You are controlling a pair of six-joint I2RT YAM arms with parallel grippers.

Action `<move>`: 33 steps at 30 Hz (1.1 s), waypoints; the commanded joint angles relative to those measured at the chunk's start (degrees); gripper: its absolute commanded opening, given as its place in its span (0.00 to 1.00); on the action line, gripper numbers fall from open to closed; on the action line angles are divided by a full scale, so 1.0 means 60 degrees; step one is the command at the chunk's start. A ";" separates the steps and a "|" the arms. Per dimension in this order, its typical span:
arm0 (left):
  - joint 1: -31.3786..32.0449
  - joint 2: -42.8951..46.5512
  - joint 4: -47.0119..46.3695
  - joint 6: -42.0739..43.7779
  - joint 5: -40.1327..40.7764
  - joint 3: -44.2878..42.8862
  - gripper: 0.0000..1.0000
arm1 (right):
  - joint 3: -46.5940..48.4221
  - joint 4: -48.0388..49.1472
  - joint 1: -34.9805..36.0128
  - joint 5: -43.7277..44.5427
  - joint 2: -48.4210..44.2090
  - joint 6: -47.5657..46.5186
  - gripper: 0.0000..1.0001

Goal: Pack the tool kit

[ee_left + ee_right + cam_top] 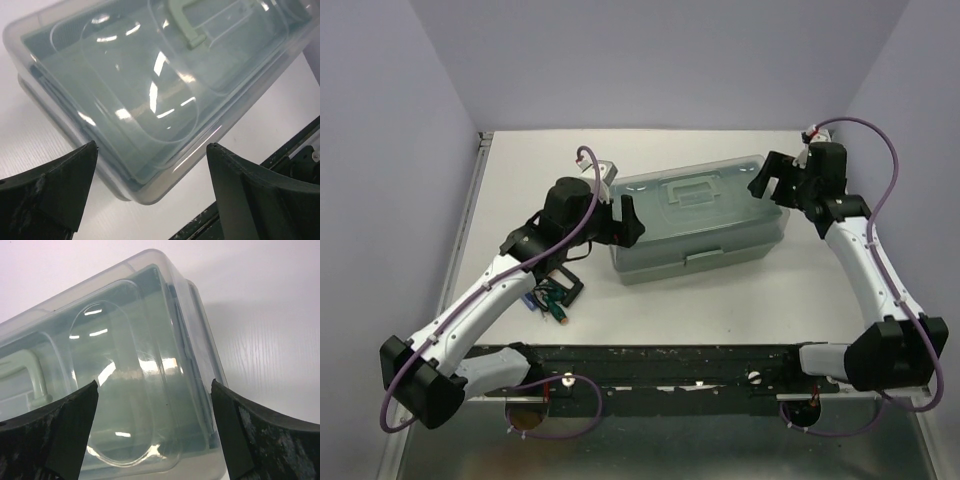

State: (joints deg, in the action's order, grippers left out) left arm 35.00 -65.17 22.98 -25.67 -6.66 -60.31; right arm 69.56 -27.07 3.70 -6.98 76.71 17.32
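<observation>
The pale sage-green toolbox (720, 245) stands in the middle of the table with its translucent lid (705, 200) shut and the handle (688, 189) lying flat. My left gripper (621, 222) is open at the box's left end; in the left wrist view the gripper (152, 145) hovers over the box's near corner (150, 100), holding nothing. My right gripper (769, 178) is open over the box's right end; in the right wrist view the gripper (155, 382) straddles the lid's end (140, 365), not touching it. A few small tools (553, 297) lie on the table, partly hidden by the left arm.
A black rail (670, 360) runs along the table's near edge, and it shows in the left wrist view (280, 165). White walls enclose the table at the back and sides. The left arm crosses above the loose tools.
</observation>
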 commanded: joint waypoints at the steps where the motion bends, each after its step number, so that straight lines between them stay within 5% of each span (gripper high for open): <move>1: -0.0164 0.0578 -0.0637 0.1478 -0.0122 -0.0888 0.99 | -0.1042 0.0437 0.0452 0.1101 -0.1896 0.1432 1.00; 6: -0.1042 -0.0854 0.0139 0.2533 -0.0441 -0.2893 0.99 | -0.2758 0.1362 0.0452 0.1822 -0.3817 0.2049 1.00; 12: -0.2214 -0.2832 -0.0957 0.2640 -0.3412 -0.4243 0.99 | -0.3651 0.0981 0.0452 0.2438 -0.5164 0.2663 1.00; 20: -0.2436 -0.5192 -0.0535 0.2565 -0.4675 -0.5694 0.99 | -0.5688 0.2297 0.0452 0.0653 -0.6163 0.3821 1.00; 33: -0.2173 -0.4404 -0.2292 0.0690 -0.6420 -0.2153 0.99 | -0.5998 0.6209 0.0452 -0.1457 -0.4232 0.3734 0.99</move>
State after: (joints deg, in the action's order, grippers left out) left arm 19.77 -96.18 10.11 -15.55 -38.33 -81.08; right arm 33.08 -1.21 5.98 -7.57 47.97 39.57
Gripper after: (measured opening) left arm 0.992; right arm 0.994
